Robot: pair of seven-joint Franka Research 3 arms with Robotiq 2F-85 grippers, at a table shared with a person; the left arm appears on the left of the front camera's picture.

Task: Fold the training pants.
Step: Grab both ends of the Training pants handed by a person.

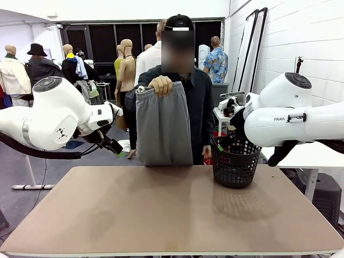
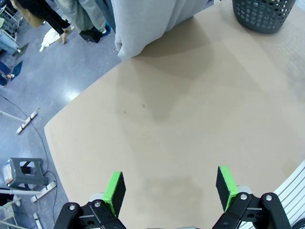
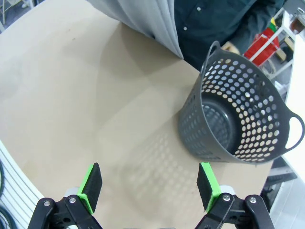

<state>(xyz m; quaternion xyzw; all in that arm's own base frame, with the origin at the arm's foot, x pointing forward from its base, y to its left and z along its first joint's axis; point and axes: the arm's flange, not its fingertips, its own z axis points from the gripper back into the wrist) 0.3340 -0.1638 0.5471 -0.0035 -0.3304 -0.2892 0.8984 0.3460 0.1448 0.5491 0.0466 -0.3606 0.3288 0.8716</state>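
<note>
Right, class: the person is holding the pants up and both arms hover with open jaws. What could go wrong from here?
1. The training pants hang from the person's hand over the far edge of the table; released there, they might slip off the far side.
2. The black mesh basket stands close beside them, so the right arm reaching in could knock it.
3. The cloth hangs in soft layers; the open jaws may pinch only one.

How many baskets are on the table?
1. The black mesh basket stands at the table's far right, beside the grey training pants that the person holds up. No other seems hidden.
</note>
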